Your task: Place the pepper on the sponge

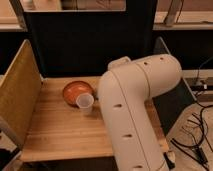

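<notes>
Frankly, arm [135,105] blocks the right half of table [60,135]: gripper out of view, can't tell its state; pepper & sponge don't show either. Risk: w/ so much hidden, arm could clip cup [85,101] touching bowl [74,90].

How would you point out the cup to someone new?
On the wooden table, look just left of the big white arm, whose pincer is out of view. The cup stands at the near edge of the orange bowl: small, pale and upright, where the bowl is wide and orange.
</notes>
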Robot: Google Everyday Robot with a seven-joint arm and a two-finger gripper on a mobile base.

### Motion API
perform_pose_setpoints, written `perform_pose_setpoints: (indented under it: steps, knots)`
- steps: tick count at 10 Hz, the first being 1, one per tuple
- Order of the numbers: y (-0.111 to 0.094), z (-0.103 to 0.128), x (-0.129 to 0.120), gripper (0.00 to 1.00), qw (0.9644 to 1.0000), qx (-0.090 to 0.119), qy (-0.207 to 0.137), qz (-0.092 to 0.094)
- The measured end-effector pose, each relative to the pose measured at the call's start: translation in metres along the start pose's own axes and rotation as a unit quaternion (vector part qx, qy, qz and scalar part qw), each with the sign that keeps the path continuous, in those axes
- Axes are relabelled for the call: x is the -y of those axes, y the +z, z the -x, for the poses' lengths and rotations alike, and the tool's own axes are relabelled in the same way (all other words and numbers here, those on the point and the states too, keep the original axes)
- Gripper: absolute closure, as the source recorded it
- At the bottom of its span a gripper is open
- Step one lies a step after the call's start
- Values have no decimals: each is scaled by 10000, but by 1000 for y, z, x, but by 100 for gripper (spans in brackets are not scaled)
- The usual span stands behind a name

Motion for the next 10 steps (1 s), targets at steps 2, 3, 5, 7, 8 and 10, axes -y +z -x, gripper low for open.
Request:
perform_pose_setpoints:
  steps: [2, 3, 5, 7, 8, 10]
  knots:
    - [8, -5, 5, 20, 9999, -70, 50, 55]
    - [11, -7, 5, 20, 9999, -92, 41, 75]
    - [16, -12, -4, 20, 9998, -127, -71, 148]
    - [19, -16, -20, 20, 9993, -155, -236, 264]
    - [22, -20, -26, 21, 9988, -189, -309, 329]
    - [29, -27, -41, 38, 9974, -278, -457, 491]
